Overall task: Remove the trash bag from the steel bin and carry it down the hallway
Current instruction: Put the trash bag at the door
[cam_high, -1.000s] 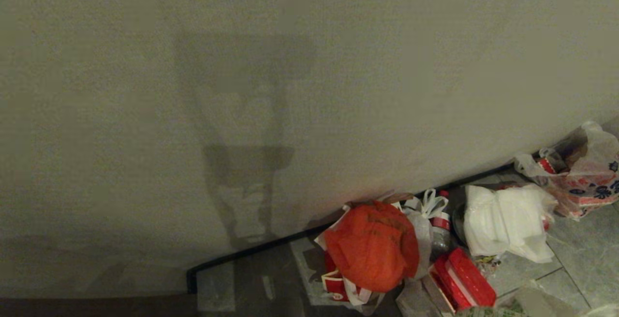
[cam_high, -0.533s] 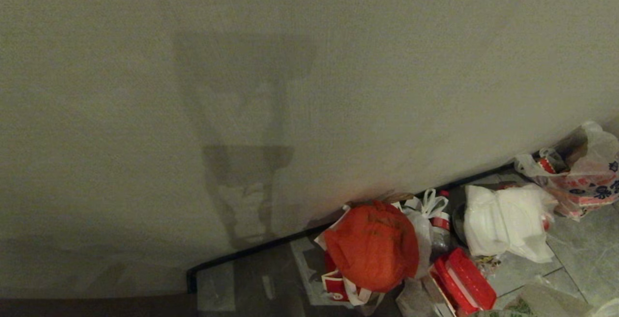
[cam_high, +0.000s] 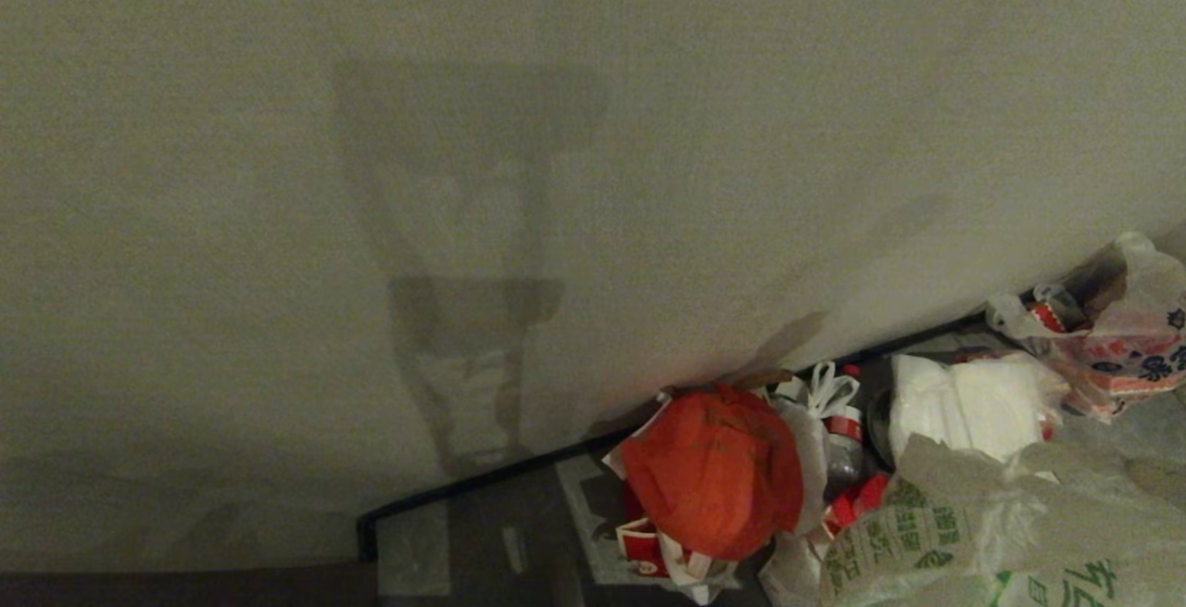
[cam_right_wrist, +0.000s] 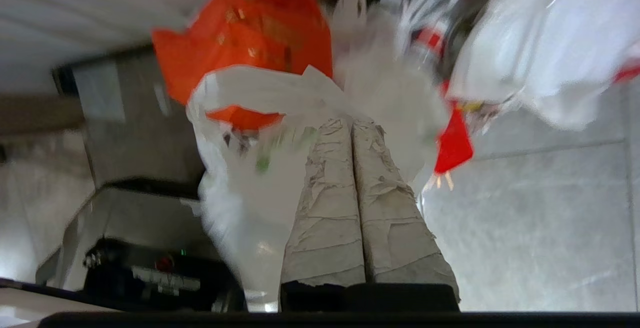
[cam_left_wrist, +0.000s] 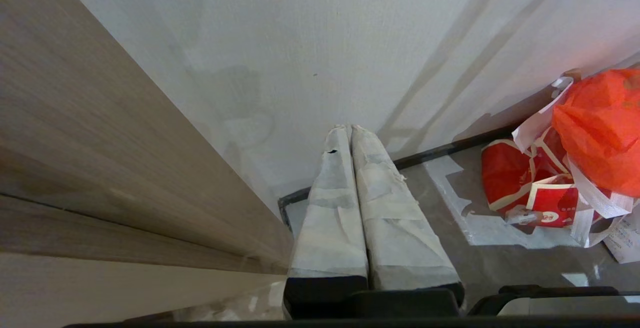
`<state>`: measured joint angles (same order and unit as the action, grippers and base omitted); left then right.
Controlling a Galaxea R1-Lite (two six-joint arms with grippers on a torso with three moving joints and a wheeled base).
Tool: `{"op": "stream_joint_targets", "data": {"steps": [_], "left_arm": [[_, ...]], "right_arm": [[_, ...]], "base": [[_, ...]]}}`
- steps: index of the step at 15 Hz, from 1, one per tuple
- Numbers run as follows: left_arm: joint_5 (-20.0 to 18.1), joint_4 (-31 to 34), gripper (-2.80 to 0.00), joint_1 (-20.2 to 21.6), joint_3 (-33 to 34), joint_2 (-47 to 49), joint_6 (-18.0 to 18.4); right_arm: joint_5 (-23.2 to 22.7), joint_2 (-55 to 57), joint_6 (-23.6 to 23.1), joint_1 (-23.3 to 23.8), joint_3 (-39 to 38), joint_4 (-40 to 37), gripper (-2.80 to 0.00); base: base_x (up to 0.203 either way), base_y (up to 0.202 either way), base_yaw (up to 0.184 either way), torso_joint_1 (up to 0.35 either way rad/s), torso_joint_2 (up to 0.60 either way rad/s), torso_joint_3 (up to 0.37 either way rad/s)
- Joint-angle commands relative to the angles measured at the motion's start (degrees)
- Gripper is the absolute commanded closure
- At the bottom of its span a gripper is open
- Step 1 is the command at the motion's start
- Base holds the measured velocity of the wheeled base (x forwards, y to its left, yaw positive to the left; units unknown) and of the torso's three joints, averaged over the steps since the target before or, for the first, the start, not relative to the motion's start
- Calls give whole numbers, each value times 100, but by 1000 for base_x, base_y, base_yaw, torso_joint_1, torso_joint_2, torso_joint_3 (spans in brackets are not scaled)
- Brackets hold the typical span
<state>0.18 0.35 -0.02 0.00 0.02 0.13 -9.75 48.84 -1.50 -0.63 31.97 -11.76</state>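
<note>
While the right end effector (cam_right_wrist: 351, 123) is out of the head view, its wrist view shows the two taped fingers pressed together with the thin plastic of the trash bag (cam_right_wrist: 260, 132) pinched at their tips; the bag drapes around and below them, heavily blurred, green print only faintly readable there. In the head view the trash bag (cam_high: 982, 533) fills the near right corner, crinkled, green characters showing, cut off by the bottom and right edges, so its full extent cannot be told. It covers part of the red box (cam_high: 857, 500) and the near edge of the white bag (cam_high: 973, 403) behind it. Left of it sits the orange-red bag (cam_high: 713, 468) on a red-and-white paper bag (cam_high: 649, 547). A bottle with a red label (cam_high: 843, 431) stands between the orange-red bag and the white bag, mostly hidden. Farther right, against the wall (cam_high: 556, 171), a clear bag with red-and-blue print (cam_high: 1112, 338) is cut off by the frame edge. The baseboard (cam_high: 482, 482) runs along the wall foot; grey floor tiles (cam_right_wrist: 525, 218) lie near right. The left end effector (cam_left_wrist: 348, 130) hangs apart at the far left beside a wooden panel (cam_left_wrist: 100, 168), fingers together, holding nothing, pointed at the wall foot.
</note>
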Motion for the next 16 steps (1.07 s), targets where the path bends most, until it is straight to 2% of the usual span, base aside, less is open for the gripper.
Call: {"op": "stream_joint_targets", "data": {"steps": [1,5,13,14,16], "left_arm": [[0,0,0,1,0,-2,4],[0,0,0,2,0,-2,4],[0,0,0,2,0,-2,4],[0,0,0,2,0,-2,4],[0,0,0,2,0,-2,4]], "right_arm": [[-12,962,-27,-54,3,129,0],[-39,1832,-213,-294,-27,612,0],[25,2949,-258,-655,-76,1928,0],[43,3010,-255,-657,-78,2038,-280],[61,3031,-255,-657,-117,2002,-280]], "base": [[0,0,0,0,0,0],[0,0,0,0,0,0],[0,0,0,0,0,0],[0,0,0,0,0,0],[0,0,0,0,0,0]]}}
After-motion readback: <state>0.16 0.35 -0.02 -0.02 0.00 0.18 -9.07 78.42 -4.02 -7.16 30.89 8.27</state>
